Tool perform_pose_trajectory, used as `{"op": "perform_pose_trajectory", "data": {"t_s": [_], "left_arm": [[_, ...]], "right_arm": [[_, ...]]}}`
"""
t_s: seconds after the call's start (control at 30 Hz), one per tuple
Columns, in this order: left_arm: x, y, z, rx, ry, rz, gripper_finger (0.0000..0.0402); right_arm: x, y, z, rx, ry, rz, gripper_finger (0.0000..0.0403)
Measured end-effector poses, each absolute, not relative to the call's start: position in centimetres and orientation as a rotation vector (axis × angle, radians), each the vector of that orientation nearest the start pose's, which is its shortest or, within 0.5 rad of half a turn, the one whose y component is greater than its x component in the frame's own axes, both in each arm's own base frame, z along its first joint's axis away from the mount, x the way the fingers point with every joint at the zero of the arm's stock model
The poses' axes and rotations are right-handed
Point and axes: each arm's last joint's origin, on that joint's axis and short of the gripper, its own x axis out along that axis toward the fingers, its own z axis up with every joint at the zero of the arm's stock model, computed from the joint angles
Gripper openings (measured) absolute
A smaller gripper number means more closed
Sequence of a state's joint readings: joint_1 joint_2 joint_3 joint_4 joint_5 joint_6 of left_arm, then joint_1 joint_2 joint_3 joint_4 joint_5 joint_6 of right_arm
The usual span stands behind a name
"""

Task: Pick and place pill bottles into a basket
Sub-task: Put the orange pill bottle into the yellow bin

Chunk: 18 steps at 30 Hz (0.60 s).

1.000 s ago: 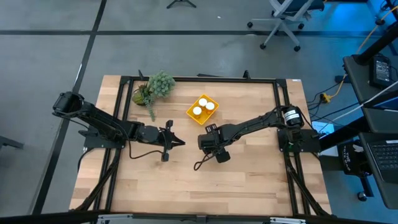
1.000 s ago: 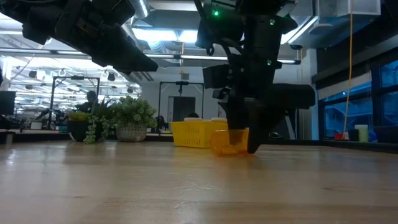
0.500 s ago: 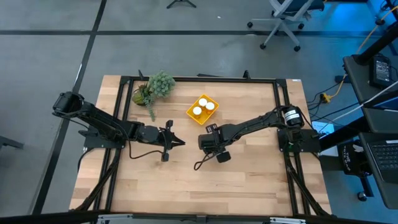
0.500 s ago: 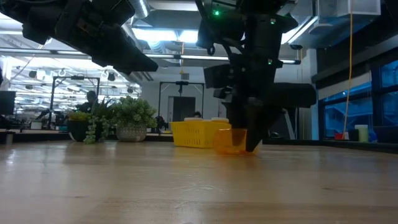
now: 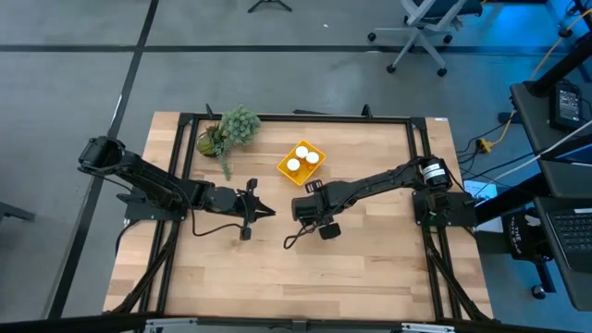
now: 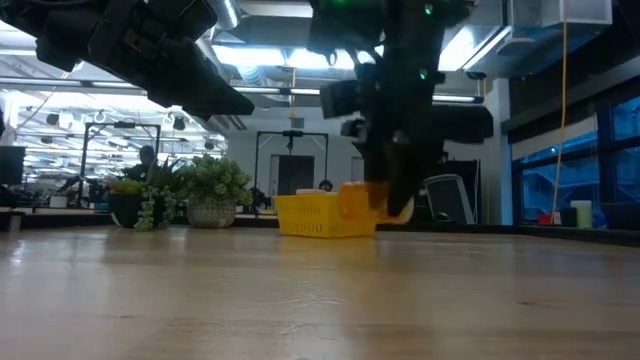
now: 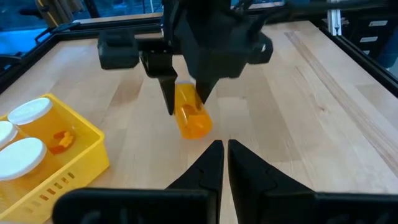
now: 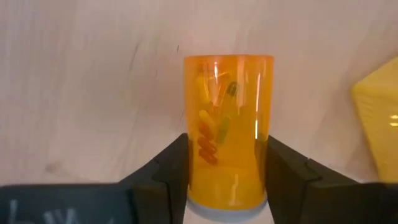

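An orange pill bottle [image 7: 188,113] hangs above the middle of the wooden table, with my right gripper [image 7: 185,109] shut on it; in the high view the hand [image 5: 313,209] hides it. The yellow basket [image 5: 302,162] stands a little farther back and holds white-capped bottles [image 7: 28,112]. To the left of the bottle, my left gripper [image 7: 219,155] waits shut, pointing toward the table's right. My right gripper pinches the bottle's orange wall [image 8: 193,180] between its two fingers, close to the white cap [image 8: 227,204]. The fingers come from above, pointing steeply down across the bottle. The bottle is held sideways between them, roughly level, clear of the table [image 6: 362,200].
A green plant [image 5: 231,129] in a pot stands at the far left of the table. A black frame [image 5: 296,117] runs along the table's far edge and sides. Bare wood [image 5: 305,277] lies toward the near edge.
My right gripper has taken hold of the orange bottle, which lay on its side on the table, and has risen with it. The bottle now hangs clear of the wood, level with the basket's rim in the low view.
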<state>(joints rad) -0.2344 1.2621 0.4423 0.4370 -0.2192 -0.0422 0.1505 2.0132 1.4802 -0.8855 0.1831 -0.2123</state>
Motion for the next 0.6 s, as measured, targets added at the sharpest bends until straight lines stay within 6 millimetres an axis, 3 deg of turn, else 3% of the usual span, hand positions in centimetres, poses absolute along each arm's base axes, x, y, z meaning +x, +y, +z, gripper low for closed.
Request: {"op": "perform_pose_trajectory", "data": {"t_s": [0.4,0.6], "left_arm": [[23.5,-5.0,18.3,0.043,0.357,-0.007,0.0024],[23.8,-4.9,18.9,0.000,0.288,0.021,0.0068]], "right_arm": [[40.0,5.7,22.2,-0.417,1.348,0.111,0.0156],[40.2,5.7,22.8,-0.421,1.330,0.109,0.0157]]}}
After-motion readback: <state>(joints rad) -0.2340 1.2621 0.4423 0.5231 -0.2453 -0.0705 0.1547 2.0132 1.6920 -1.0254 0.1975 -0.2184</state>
